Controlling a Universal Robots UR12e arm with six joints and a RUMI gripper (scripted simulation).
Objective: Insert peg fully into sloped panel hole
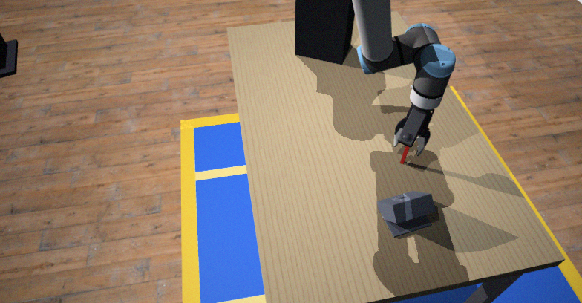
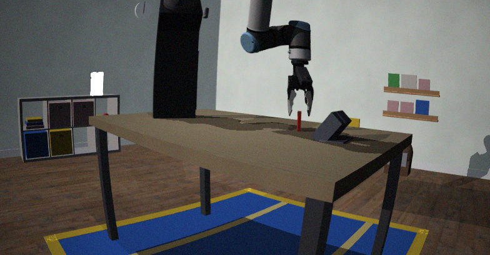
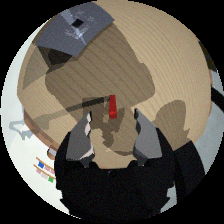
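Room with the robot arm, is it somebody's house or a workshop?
It looks most like a home-style room turned into a robot test space. There is a wooden floor, a cubby shelf with bins, and wall shelves holding colored blocks, yet a big arm stands on the table.

A wooden tabletop [image 2: 240, 150] stands on dark legs [image 2: 106, 184] above a blue floor mat [image 1: 223, 235] with a yellow border [image 1: 186, 219] and pale yellow stripes. The floor [image 1: 102, 76] is brown wooden planking. Against the grey wall, a low shelf unit [image 2: 68, 97] holds dark, blue and yellow bins and a small stack of books [image 2: 34, 121]; a white rectangular object [image 2: 96, 84] stands on its top board. On the pale wall, two wooden wall shelves [image 2: 410, 91] carry upright blocks: green, grey and pink above; two pink and one blue below.
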